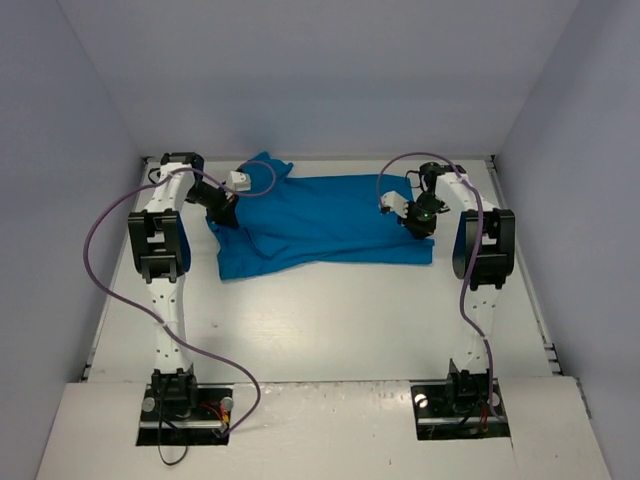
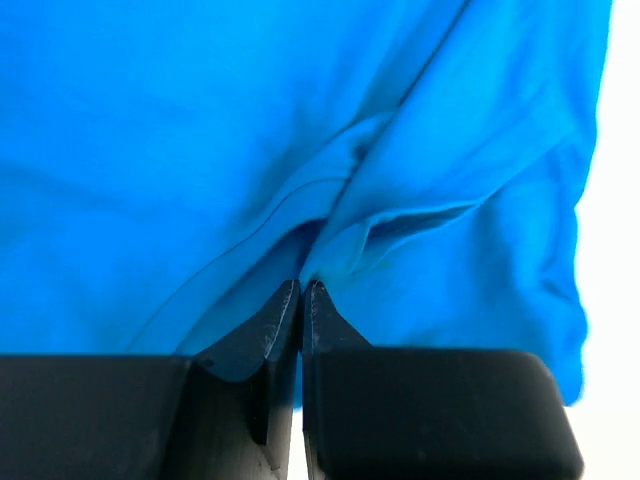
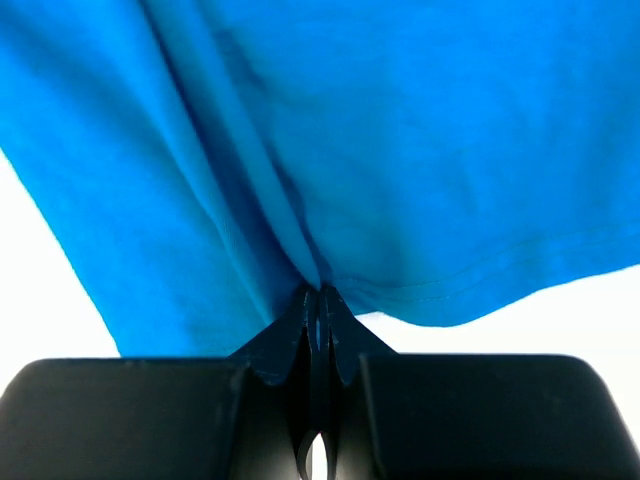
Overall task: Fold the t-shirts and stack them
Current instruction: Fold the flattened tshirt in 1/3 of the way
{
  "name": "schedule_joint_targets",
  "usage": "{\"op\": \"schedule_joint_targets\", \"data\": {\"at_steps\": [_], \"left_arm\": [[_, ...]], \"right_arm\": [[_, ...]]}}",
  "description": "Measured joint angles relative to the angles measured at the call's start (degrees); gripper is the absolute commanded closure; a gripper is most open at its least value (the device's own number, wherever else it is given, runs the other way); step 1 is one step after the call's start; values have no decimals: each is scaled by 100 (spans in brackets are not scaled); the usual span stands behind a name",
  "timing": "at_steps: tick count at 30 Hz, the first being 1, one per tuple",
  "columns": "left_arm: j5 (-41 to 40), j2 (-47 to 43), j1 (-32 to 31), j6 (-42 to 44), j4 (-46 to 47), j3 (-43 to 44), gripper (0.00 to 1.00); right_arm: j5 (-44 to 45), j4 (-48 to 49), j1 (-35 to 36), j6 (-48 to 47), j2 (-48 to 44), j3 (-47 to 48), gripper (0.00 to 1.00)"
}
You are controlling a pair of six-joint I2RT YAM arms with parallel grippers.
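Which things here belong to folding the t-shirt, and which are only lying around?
For the job:
- teal t-shirt, lying rumpled
- left fingers, shut on its left side
- right fingers, shut on its right side

Not part of the job:
- white table
- purple cables of the arms

The t-shirt (image 1: 320,225) lies on the table's (image 1: 330,330) far side, between the left pincer (image 2: 301,288) and the right pincer (image 3: 320,292).

open table (image 1: 330,320) near-side of the t-shirt (image 1: 320,215); side walls (image 1: 60,200) close, purple cables (image 1: 86,255) perhaps over its corners
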Motion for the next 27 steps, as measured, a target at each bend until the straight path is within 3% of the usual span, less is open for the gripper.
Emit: {"op": "schedule_joint_targets", "data": {"at_steps": [7, 14, 15, 16, 17, 18, 19, 20, 22, 24, 25, 27], "left_arm": [[30, -586, -71, 19, -39, 562, 100], [74, 248, -93, -137, -54, 1637, 100], [62, 416, -93, -163, -33, 1699, 97], [40, 566, -93, -188, -15, 1726, 83], [4, 698, -93, -224, 2, 1724, 59], [-33, 822, -93, -273, 19, 1723, 46], [-72, 912, -93, -329, 48, 1710, 36], [-116, 954, -93, -429, 80, 1680, 29], [-175, 956, -85, -628, 160, 1630, 28], [-196, 846, -57, -806, 276, 1585, 26], [-204, 737, -38, -875, 336, 1547, 19], [-224, 334, 47, -1021, 457, 1343, 18]], "right_arm": [[-218, -266, 137, -41, -147, 57, 100], [-375, -417, 218, 214, 416, 1190, 92], [-400, -398, 221, 271, 535, 1341, 86], [-419, -384, 223, 334, 652, 1471, 73], [-426, -376, 221, 402, 760, 1568, 63], [-430, -366, 221, 459, 855, 1641, 50], [-425, -369, 221, 526, 948, 1702, 31], [-414, -365, 220, 608, 1010, 1740, 16], [-372, -362, 214, 792, 1041, 1803, 8], [-330, -343, 184, 877, 981, 1781, 6], [-314, -336, 167, 892, 908, 1706, 5], [-272, -338, 94, 889, 623, 1424, 5]]}}
